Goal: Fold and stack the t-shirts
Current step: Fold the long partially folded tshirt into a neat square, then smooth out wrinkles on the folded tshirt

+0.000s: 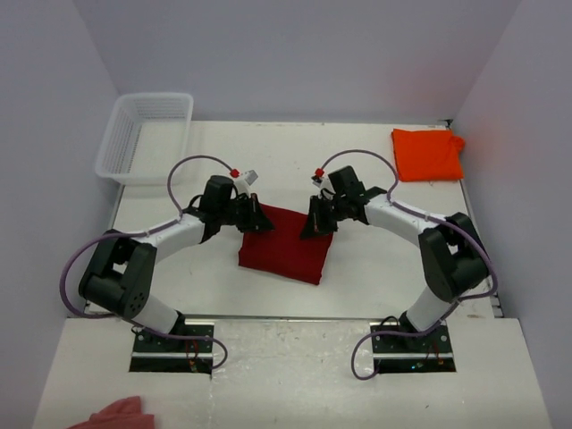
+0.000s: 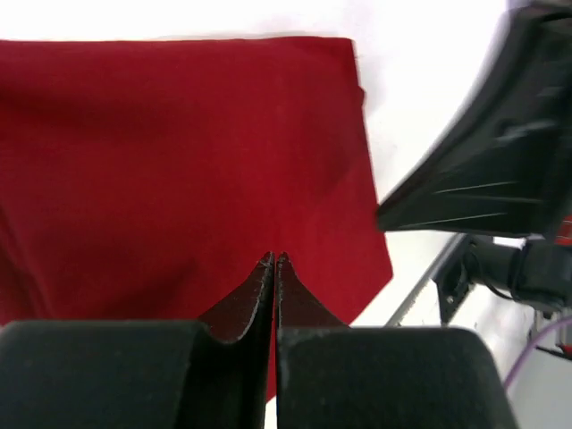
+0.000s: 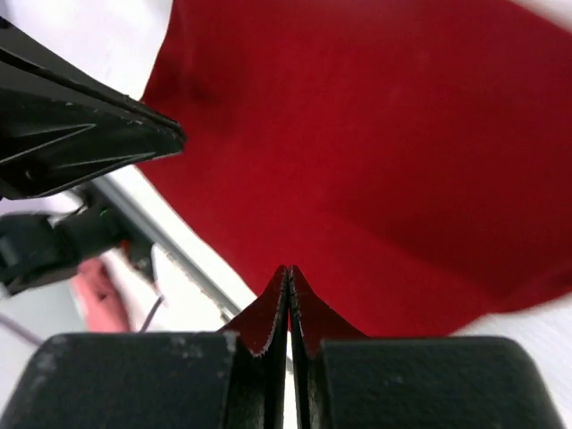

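Left gripper [image 1: 259, 219] and right gripper [image 1: 315, 223] sit just left and right of the frame's centre in the overhead view, each over a far corner of the dark red t-shirt [image 1: 286, 248]. Both wrist views show the fingers pressed together tip to tip, with red cloth filling the background. I cannot tell whether any fabric is caught between the tips or whether they have closed on nothing.

The red shirt lies at the centre of the white table [image 1: 375, 277] as a roughly square folded shape, slightly skewed. The orange t-shirt [image 1: 427, 154] rests folded in the upper right, well apart from it. A white plastic basket [image 1: 143, 134] stands in the upper left, and a pink cloth scrap [image 1: 121, 416] lies at the bottom left edge.

Several things could go wrong from here. If the tips hold no cloth, a lift would come up empty. If they grip only the top layer, pulling would peel the fold open. Uneven lifting by the two arms would skew the shirt further. The grippers also sit near each other, so a move inward risks a collision.
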You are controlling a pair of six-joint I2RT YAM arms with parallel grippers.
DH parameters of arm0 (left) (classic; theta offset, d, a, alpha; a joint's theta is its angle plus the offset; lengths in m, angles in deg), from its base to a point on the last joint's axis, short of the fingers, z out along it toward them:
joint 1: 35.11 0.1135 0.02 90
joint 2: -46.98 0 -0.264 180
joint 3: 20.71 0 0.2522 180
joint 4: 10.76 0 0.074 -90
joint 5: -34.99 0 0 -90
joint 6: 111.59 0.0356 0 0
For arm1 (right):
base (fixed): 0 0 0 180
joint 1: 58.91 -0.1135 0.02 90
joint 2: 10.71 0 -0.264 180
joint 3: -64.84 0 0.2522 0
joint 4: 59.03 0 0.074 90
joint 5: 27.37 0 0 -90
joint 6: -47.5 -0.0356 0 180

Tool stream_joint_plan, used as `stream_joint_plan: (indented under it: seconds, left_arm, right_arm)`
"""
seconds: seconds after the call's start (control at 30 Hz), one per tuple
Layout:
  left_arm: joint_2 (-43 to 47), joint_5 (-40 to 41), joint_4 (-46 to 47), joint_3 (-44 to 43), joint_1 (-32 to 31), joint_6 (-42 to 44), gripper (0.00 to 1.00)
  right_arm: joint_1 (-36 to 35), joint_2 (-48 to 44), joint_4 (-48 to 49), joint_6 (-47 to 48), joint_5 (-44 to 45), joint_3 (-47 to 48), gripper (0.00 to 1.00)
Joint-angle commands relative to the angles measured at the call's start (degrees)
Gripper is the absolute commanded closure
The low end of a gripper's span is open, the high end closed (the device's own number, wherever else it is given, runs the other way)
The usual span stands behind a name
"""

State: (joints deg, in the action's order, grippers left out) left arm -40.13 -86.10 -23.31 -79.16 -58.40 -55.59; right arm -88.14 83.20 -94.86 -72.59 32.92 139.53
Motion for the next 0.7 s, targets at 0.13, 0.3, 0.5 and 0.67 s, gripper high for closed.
stream_joint_plan:
  seconds: [0.13,0.3,0.5,0.67]
  left_arm:
    - [-0.69,-8.72,11.7,3.37,0.26,-1.69,1.0]
    - [-0.08,-9.16,12.15,6.36,0.26,-1.33,1.0]
    - [1.15,-7.32,12.32,11.63,0.35,-3.61,1.0]
    - [0.89,-4.25,13.2,16.03,0.26,-7.04,1.0]
  right_arm:
    - [-0.73,6.37,18.8,-6.12,-23.44,-4.32,1.0]
    - [-2.75,8.04,23.54,-8.58,-26.62,-5.82,1.0]
    - [-3.64,7.69,29.61,-12.27,-28.47,-10.64,1.0]
    - [-3.81,10.59,32.78,-15.17,-27.15,-14.33,1.0]
